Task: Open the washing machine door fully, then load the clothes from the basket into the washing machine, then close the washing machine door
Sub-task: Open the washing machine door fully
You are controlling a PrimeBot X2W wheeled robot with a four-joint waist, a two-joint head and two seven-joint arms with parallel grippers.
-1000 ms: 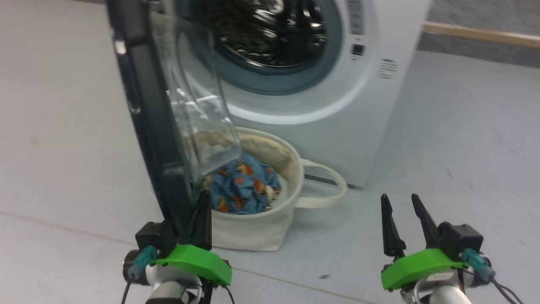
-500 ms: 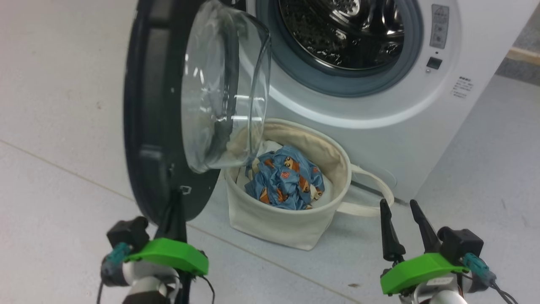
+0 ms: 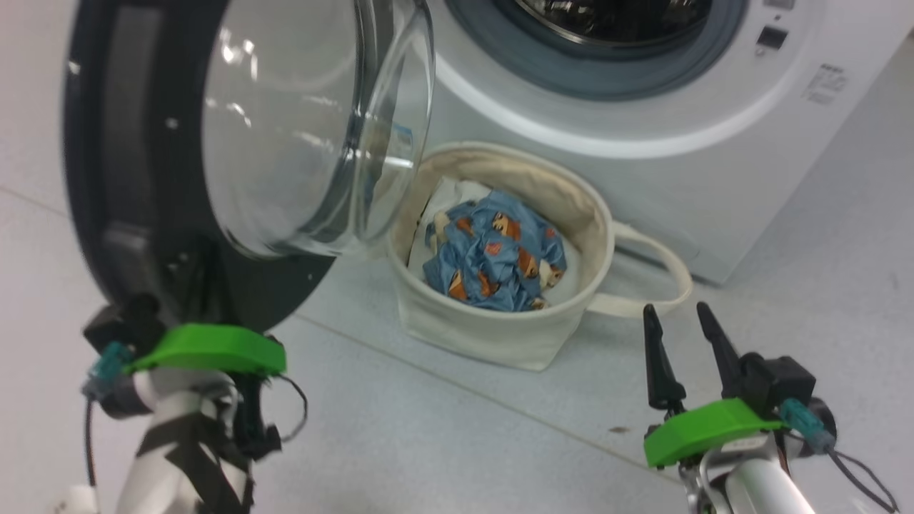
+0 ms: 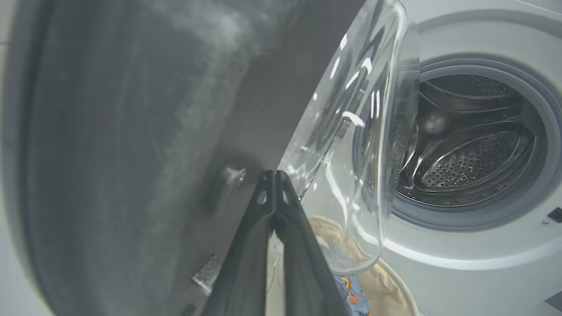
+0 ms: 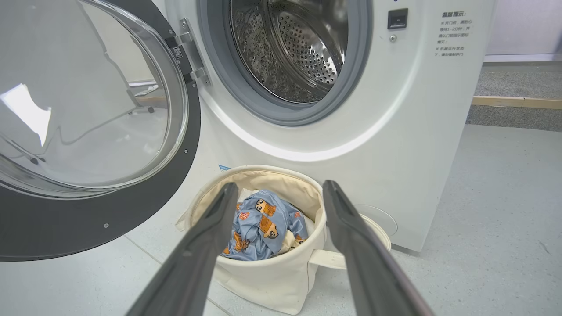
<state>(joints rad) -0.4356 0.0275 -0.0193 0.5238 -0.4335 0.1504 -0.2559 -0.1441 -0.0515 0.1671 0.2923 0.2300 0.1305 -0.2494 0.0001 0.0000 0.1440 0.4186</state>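
Washing machine point(image 5: 395, 131), white box-shaped front-loader, stands on the pale floor with its steel drum mouth uncovered. Round door with glossy black rim and bulging clear glass bowl point(image 3: 93, 178) hangs swung out wide on the robot's left. Round cream canvas basket point(image 3: 500, 335) sits on the floor just before the machine, below the drum mouth. Small blue garment with orange-brown cartoon figures point(image 3: 496, 250) lies crumpled inside it.

Step in hand, by my reading: opening the door fully, near its end. Next move likely calls for a last outward push, then drawing the arm clear.

Left claw point(image 4: 274, 173) clenched, fingers together, tips against the door's dark inner face, arm reaching up from below the rim. Right claw point(image 3: 671, 307) released, fingers spread, held low, aimed at the basket, not touching it.
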